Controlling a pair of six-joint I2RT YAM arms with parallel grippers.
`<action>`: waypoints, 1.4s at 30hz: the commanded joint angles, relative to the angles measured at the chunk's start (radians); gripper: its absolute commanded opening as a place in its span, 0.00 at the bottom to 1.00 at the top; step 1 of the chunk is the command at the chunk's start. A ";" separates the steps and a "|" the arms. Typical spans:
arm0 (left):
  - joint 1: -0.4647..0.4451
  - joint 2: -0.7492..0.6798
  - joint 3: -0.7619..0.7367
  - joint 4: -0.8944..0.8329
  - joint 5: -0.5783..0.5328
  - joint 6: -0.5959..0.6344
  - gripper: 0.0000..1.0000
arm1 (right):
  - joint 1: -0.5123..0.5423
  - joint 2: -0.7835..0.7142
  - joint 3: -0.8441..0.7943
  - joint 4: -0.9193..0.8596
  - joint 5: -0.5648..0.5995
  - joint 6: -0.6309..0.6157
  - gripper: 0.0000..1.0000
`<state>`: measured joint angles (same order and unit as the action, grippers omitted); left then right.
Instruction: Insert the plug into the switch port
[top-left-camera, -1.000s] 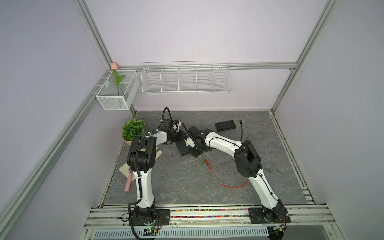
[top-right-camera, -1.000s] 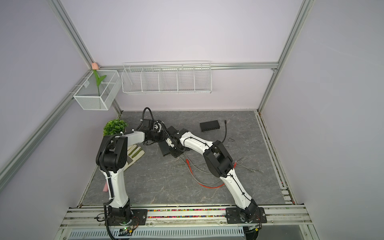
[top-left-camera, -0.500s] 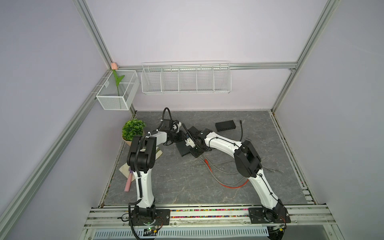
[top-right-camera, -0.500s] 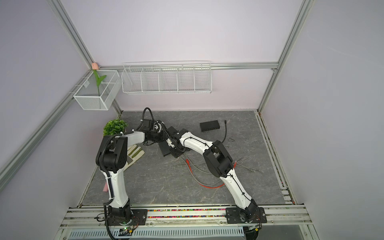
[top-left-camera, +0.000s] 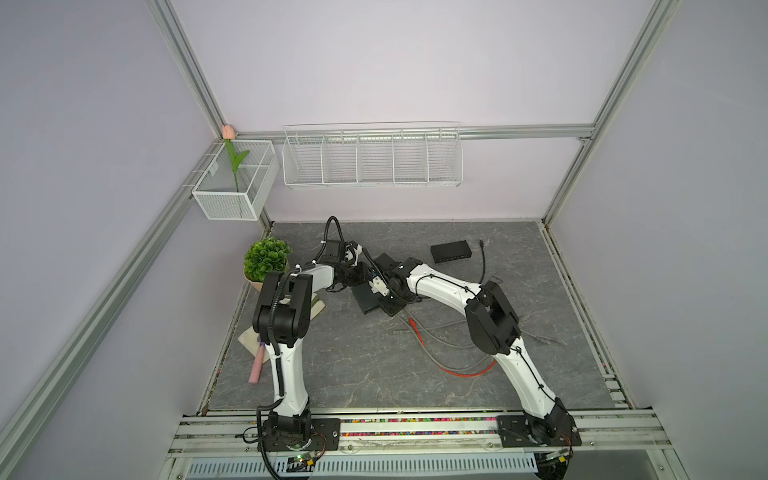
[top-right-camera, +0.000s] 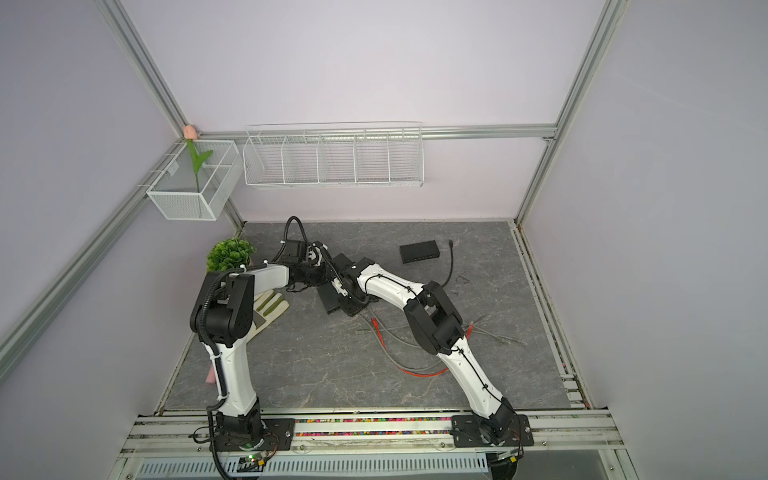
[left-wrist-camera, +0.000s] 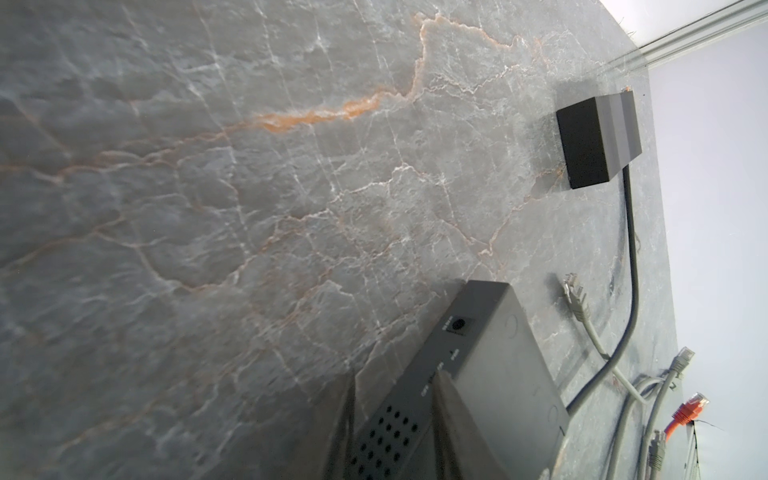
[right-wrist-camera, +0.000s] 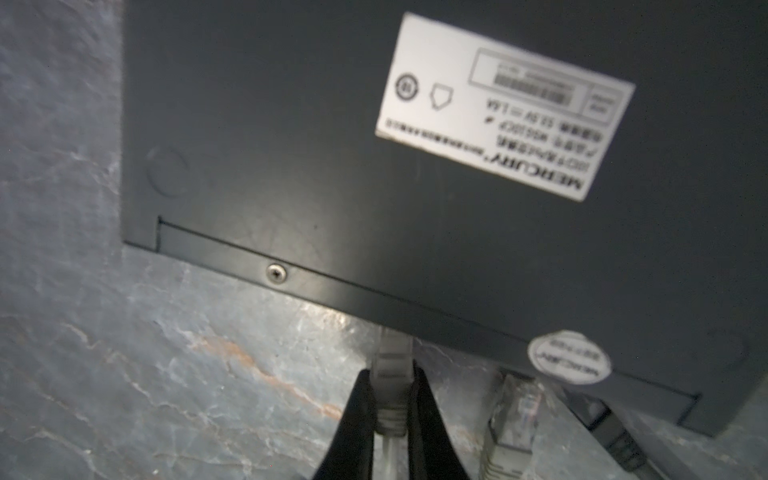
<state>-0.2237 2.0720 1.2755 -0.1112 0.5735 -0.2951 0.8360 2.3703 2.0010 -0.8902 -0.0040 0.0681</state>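
The switch (right-wrist-camera: 332, 145) is a dark flat box lying with its white label (right-wrist-camera: 503, 108) facing up. My right gripper (right-wrist-camera: 390, 399) is shut on a grey plug (right-wrist-camera: 390, 374), whose tip reaches under the switch's port edge. Another grey plug (right-wrist-camera: 515, 415) sits in that edge beside it. In the left wrist view my left gripper (left-wrist-camera: 395, 415) is shut on the vented end of the switch (left-wrist-camera: 498, 365). In both top views the left gripper (top-left-camera: 361, 276) and right gripper (top-left-camera: 380, 286) meet over the switch (top-left-camera: 368, 303) at the table's back middle and hide most of it.
A second black box (top-left-camera: 451, 251) with a black cable lies at the back right. Loose grey and orange cables (top-left-camera: 457, 368) sprawl under the right arm. A potted plant (top-left-camera: 266, 259) and a glove (top-right-camera: 270, 307) sit by the left arm. Wire baskets (top-left-camera: 372, 156) hang on the back wall.
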 joint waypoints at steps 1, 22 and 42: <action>-0.015 -0.028 -0.026 -0.018 0.008 -0.001 0.33 | 0.005 0.017 0.028 0.004 -0.003 0.013 0.07; -0.034 -0.045 -0.062 -0.015 -0.012 0.025 0.33 | -0.010 0.068 0.144 -0.038 0.088 0.045 0.07; -0.060 -0.048 -0.061 -0.014 0.012 0.052 0.33 | -0.006 0.091 0.183 0.041 0.055 -0.002 0.07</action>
<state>-0.2443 2.0369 1.2263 -0.0647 0.5400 -0.2672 0.8310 2.4397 2.1330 -0.9859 0.0704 0.0975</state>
